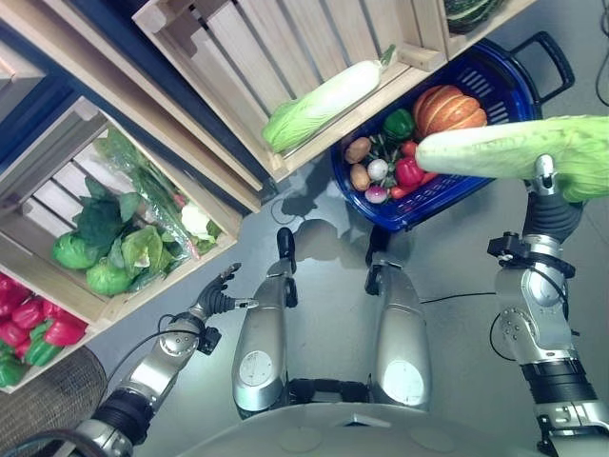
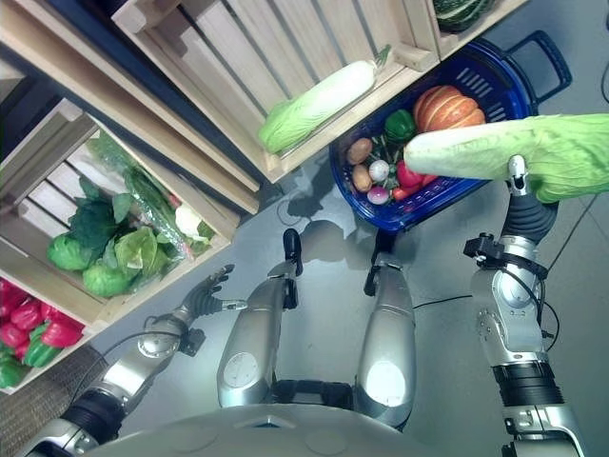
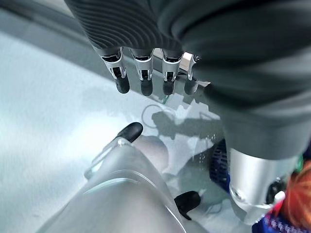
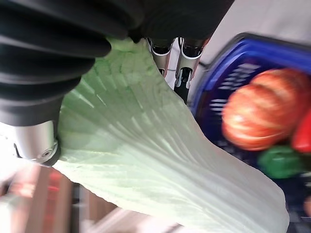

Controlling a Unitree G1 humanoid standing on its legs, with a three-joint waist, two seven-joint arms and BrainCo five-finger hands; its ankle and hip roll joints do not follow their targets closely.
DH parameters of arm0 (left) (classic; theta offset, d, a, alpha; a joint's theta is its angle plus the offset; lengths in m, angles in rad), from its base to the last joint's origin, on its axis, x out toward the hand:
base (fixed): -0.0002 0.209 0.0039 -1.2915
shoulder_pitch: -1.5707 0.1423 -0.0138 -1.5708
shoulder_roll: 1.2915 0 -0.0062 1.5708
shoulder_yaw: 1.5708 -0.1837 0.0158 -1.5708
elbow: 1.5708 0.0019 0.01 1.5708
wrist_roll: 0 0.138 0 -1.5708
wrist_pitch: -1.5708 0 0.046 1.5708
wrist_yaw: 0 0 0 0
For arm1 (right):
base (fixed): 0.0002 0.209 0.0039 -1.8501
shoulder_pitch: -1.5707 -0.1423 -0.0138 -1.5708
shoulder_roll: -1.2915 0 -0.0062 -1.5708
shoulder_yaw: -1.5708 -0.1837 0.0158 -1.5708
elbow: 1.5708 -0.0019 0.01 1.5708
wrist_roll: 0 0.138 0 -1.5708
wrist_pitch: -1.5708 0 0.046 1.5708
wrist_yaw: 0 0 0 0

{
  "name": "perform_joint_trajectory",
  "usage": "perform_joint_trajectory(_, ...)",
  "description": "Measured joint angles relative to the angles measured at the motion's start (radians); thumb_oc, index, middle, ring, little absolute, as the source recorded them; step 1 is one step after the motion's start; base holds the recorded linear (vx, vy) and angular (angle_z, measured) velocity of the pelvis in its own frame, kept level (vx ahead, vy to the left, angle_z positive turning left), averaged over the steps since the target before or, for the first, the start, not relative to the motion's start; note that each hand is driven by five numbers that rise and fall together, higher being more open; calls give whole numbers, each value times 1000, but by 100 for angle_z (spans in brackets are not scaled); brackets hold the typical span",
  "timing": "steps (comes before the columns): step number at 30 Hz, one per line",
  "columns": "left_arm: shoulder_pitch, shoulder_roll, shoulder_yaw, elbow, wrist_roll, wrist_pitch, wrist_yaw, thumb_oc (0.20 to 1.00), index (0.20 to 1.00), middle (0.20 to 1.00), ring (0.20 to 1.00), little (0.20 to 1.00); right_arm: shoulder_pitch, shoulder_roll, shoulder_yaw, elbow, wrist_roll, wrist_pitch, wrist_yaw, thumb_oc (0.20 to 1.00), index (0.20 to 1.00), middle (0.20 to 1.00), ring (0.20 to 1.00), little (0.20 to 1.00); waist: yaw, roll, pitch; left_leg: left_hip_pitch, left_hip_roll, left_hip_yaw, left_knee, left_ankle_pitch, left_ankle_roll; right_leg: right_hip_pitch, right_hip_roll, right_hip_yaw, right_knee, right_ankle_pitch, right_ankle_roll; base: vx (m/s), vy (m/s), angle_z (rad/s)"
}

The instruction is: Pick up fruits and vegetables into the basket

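Observation:
A long pale-green napa cabbage (image 1: 504, 148) lies in my right hand (image 1: 544, 177), which is shut on its leafy end; the white stem end points over the blue basket (image 1: 481, 71). In the right wrist view the cabbage (image 4: 160, 160) lies under the fingers (image 4: 187, 53), with the basket's rim beyond. The basket stands on the floor and holds an orange pumpkin (image 1: 447, 109), a green pepper (image 1: 399, 123), a red pepper (image 1: 409, 171), potatoes (image 1: 358, 149) and radishes (image 1: 378, 169). My left hand (image 1: 217, 295) hangs low at the left, fingers (image 3: 143, 73) relaxed and holding nothing.
A second napa cabbage (image 1: 319, 105) rests on the edge of a wooden crate (image 1: 285, 38) just left of the basket. Further left, a crate holds green cabbages and leafy greens (image 1: 114, 248). Red and green peppers (image 1: 38, 328) fill the crate at the far left.

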Motion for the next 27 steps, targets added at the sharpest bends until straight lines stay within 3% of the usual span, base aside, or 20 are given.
perform_joint_trajectory(6,-5,0,1,1,-14,-63,19,1000,1000,1000,1000,1000,-174,-1,48,181,-17,108,10,200,200,200,200,200,35,8,2,-85,-15,-32,41,5,-1,-79,-34,-24,85,-39,-8,-24,-25,22)
perform_joint_trajectory(14,-32,9,-33,3,-9,-74,48,1000,1000,1000,1000,1000,-470,-48,91,577,51,276,56,200,200,200,200,200,143,35,6,-203,-36,-52,117,9,1,-173,-92,-61,195,-88,-14,-12,-19,26)
perform_joint_trajectory(19,-52,11,-68,7,-8,-100,60,1000,1000,1000,1000,1000,-612,-84,91,776,127,340,59,200,200,200,200,200,181,36,6,-274,-50,-59,173,5,10,-223,-126,-78,251,-107,-20,8,5,23)
perform_joint_trajectory(27,-71,39,-98,-1,0,-111,112,1000,1000,1000,1000,1000,-735,-98,72,1030,203,381,50,200,200,200,200,200,202,37,5,-364,-67,-67,242,-6,24,-295,-154,-75,308,-122,-19,1,-6,9)
